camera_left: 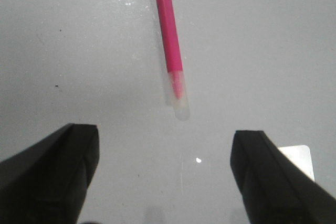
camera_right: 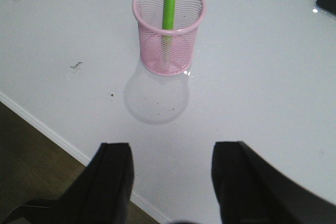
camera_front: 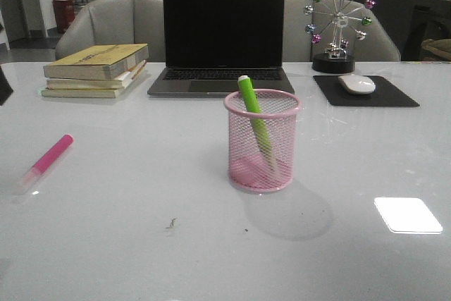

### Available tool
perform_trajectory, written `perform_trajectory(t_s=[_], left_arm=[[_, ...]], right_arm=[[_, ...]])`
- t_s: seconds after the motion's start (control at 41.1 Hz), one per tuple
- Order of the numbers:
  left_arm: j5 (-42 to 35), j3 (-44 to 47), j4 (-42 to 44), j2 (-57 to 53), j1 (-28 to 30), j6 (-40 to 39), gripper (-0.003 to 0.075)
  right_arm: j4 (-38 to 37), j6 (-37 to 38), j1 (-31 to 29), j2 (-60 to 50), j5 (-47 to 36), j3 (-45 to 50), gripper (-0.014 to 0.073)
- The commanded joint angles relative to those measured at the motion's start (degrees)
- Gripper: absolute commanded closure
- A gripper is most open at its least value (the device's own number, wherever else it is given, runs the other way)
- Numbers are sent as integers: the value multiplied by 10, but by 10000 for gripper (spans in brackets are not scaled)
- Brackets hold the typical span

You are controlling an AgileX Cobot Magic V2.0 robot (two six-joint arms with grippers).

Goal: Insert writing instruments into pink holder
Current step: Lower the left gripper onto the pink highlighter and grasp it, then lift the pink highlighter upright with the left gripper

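The pink holder [camera_front: 262, 141] [camera_right: 168, 27], a round wire-mesh cup, stands upright mid-table. A green marker [camera_front: 254, 119] [camera_right: 169, 1] leans inside it, its top poking above the rim. The magenta-pink marker [camera_front: 47, 160] [camera_left: 171, 43] with its pale cap lies flat on the table at the left. My left gripper [camera_left: 165, 153] hangs open above the table just short of that marker's capped end, nothing between its fingers. Over the table's near edge my right gripper [camera_right: 172, 163] is open and empty, well back from the holder. Only a bit of my left gripper shows in the front view, at the left edge.
A laptop [camera_front: 222, 40] stands at the back centre, a stack of books [camera_front: 96, 70] at the back left. A mouse [camera_front: 357, 84] on a black pad [camera_front: 364, 91] and a ferris-wheel ornament [camera_front: 336, 29] sit back right. The table's front edge [camera_right: 47, 129] borders brown floor.
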Motion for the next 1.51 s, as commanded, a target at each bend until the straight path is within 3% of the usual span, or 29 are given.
perform_trajectory(t_s=[0.0,0.365,0.899,1.021,1.239,1.482], left_arm=[[-23,-58,-8,46,3,0,161],[-23,-207,-8,238,3,-6,161],[-37,-295,-8,342,3,-20,166],[-36,-295,-8,345,3,-20,243],[-20,-297,-8,345,3,-20,470],[-12,-297,-8,345,3,-20,627]], right_arm=[[0,0,-4,-3,-38,-17,139],[0,0,-4,-3,-38,-17,139],[0,0,-4,-3,-38,-17,139],[0,0,-4,-3,-38,-17,139],[0,0,-4,-3,-38,-17,139],[0,0,-4,-3,-38,-17,139]])
